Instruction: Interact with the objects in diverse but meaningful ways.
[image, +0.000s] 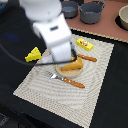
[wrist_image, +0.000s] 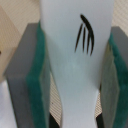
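One white fish (wrist_image: 75, 65) squeezed between the gripper's (wrist_image: 75, 75) green pads (wrist_image: 37, 85), bread (image: 71, 63) on a plate (image: 75, 71), cheese (image: 33, 55) nearby.

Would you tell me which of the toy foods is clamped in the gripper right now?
The white fish-like piece, held between the green pads; the cheese wedge lies free beside the mat, the bread loaf on the plate and the yellow packet on the mat.

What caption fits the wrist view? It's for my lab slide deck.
Gripper shut on the white fish-like piece, its green pads pressing both sides.
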